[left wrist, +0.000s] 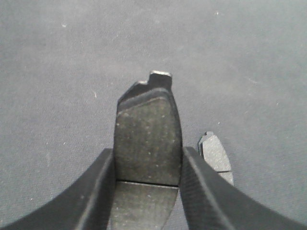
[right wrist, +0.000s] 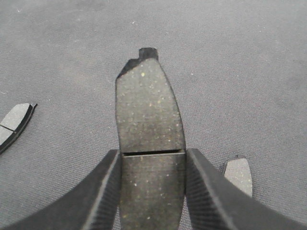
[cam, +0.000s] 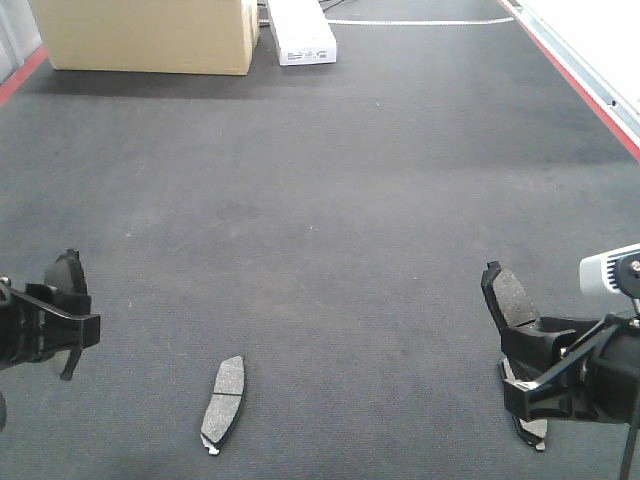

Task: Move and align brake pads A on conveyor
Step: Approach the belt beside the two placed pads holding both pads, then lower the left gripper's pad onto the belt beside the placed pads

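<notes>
While each gripper clamps a pad, left gripper [left wrist: 147,191] and right gripper [right wrist: 152,191] hover above the belt [cam: 330,200]; a third pad [cam: 223,403] lies flat between them.

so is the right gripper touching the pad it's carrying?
Touching. Right wrist view: both fingers press the flanks of the brake pad, no gap.

Four dark grey, slightly curved brake pads: one in the left gripper [cam: 68,283], one in the right gripper [cam: 510,297], two flat on the belt [cam: 224,402] [cam: 530,428]. One tan cardboard box [cam: 145,35], one white carton [cam: 300,32].
</notes>
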Controlling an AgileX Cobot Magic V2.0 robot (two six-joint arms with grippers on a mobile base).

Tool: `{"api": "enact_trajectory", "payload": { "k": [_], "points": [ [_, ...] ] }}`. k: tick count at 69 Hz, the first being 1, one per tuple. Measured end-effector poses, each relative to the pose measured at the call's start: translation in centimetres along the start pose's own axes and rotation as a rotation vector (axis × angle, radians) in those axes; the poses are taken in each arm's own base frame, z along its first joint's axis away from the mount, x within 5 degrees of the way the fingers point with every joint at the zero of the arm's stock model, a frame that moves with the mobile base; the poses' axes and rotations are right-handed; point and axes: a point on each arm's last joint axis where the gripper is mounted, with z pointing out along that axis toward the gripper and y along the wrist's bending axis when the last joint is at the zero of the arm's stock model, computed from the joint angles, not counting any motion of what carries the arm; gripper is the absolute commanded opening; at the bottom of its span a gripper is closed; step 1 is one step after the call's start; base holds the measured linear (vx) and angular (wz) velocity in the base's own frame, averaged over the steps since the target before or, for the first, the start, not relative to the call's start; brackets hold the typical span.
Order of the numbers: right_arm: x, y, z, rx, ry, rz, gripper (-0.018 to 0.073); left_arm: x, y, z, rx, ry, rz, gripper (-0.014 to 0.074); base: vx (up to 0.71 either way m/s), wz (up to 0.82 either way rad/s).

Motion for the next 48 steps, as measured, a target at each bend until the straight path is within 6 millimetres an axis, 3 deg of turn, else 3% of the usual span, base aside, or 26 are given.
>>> {"api": "enact_trajectory", "payload": {
  "k": [21, 33, 48],
  "points": [
    [0.0, 0.0, 0.0, 0.000, 0.000, 0.000, 0.0077, 0.1, -1.7, 0.1, 0.131, 0.005, -0.017, 0.0198, 0.00, 0.00],
    [0.0, 0.0, 0.0, 0.000, 0.000, 0.000, 0.0077, 0.5, -4.9, 1.8, 0.263, 0.019, -0.005, 0.0198, 0.00, 0.00],
    [0.0, 0.0, 0.0, 0.000, 0.000, 0.000, 0.0077, 1.6, -10.9, 5.5, 0.377, 0.125, 0.076, 0.0198, 0.00, 0.00]
  ]
}}
